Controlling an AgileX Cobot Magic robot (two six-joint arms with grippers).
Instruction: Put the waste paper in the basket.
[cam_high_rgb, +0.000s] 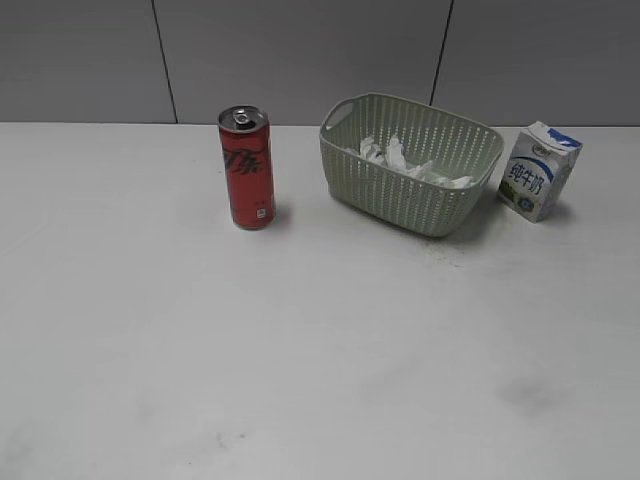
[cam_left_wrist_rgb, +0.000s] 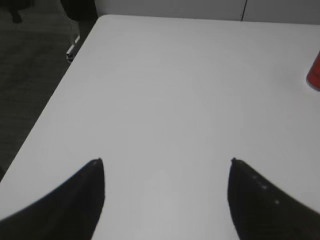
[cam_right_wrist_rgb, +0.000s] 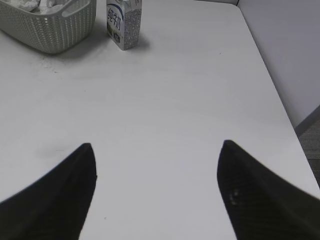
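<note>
The waste paper (cam_high_rgb: 405, 160) lies in the basket (cam_high_rgb: 420, 195), well apart from both spread, empty tools.

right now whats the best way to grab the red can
Grip the red can around its mid-body, coming in level from the front. It stands upright, tall and narrow, with bare table on that side; the basket stands apart to its right.

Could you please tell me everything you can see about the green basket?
The basket is pale green, plastic-looking and rectangular with rounded corners, slotted lattice walls and a handle cutout at its end. It stands upright on the white table, between the red can and the milk carton, touching neither. Crumpled waste paper lies inside.
</note>
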